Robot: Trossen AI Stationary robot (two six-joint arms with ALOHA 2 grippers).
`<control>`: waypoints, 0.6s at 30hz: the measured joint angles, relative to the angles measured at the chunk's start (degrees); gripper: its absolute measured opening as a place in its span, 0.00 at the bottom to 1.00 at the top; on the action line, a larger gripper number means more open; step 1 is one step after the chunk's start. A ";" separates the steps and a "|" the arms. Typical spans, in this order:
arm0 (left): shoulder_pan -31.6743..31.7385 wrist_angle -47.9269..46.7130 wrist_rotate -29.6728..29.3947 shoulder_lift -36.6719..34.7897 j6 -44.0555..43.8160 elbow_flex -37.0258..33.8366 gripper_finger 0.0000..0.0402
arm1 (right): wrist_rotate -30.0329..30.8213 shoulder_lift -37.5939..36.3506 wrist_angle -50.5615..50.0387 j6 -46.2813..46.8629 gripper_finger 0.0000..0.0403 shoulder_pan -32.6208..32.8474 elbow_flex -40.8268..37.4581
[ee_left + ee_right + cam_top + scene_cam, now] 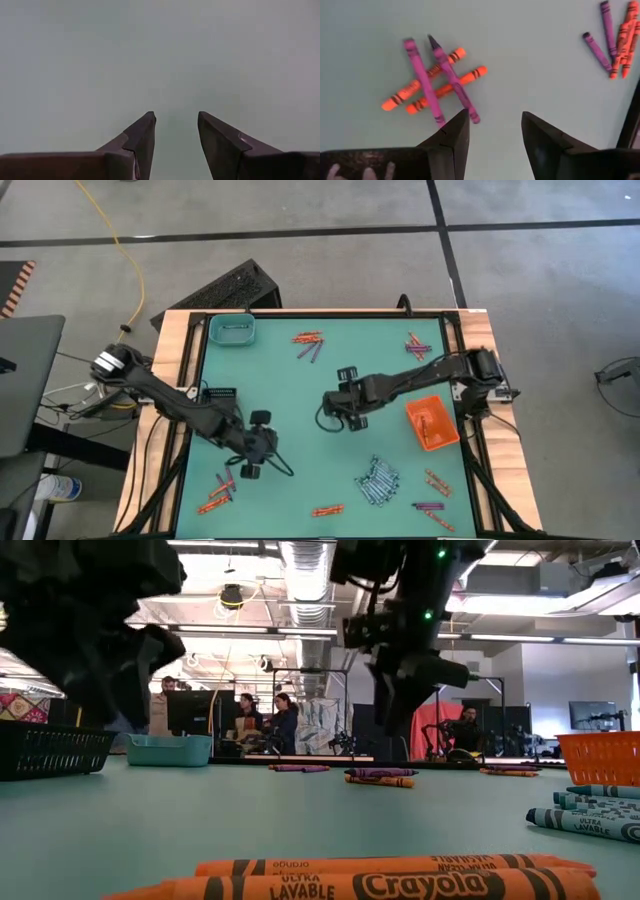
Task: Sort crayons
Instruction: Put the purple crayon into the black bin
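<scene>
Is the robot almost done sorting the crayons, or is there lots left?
Lots left. Done: only a crayon or so lies in the orange tray, and blue-grey crayons are piled near it. In hand: nothing; the left hand is open over bare table, and the right hand is open just short of a crossed purple and orange bunch. Left: that bunch, plus mixed crayons at the far right and near left.

Green worktop (pixel 290 390) framed in pale wood. Teal tray (pixel 232 330) at one far corner, black tray (pixel 219 396) near one side edge, orange tray (pixel 432 423) near the opposite side. Yellow cable (pixel 118 242) across grey floor. People (pixel 262 723) at desks beyond.
</scene>
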 joint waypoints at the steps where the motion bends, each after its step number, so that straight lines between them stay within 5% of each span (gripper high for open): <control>1: -0.02 0.37 0.05 0.66 0.17 0.00 0.35 | -0.45 0.00 0.00 -1.13 0.43 -0.66 0.00; 18: -0.02 1.23 -0.08 2.00 1.64 -0.04 0.35 | -11.66 5.77 1.54 -9.11 0.43 -5.75 0.13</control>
